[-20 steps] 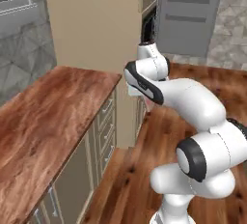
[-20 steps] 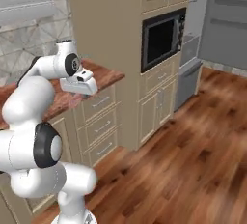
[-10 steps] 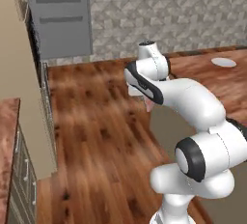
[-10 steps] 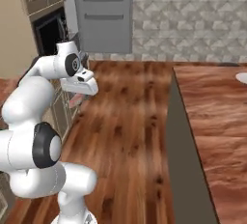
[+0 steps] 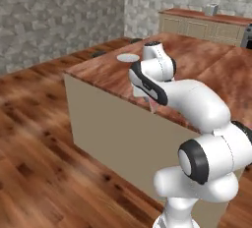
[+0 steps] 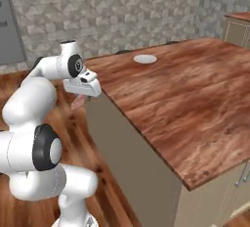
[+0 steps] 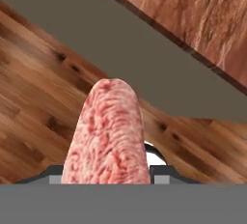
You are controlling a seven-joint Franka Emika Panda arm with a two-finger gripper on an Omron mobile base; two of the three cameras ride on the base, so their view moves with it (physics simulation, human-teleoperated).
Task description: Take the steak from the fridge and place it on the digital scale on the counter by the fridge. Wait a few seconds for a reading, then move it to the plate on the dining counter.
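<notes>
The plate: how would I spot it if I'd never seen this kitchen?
Find the wide reddish-brown dining counter with the plain beige base. Near its far corner lies the plate, a flat, round, pale grey-white disc, the one pale thing on that dark wood.

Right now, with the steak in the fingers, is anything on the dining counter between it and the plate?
Nothing visible. The steak hangs off the dining counter's near edge, above top level, so it can move over that edge without rising. The slab between there and the plate looks bare.

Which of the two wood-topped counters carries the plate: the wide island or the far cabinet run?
The wide island beside the robot: the plate lies near its far edge.
</notes>
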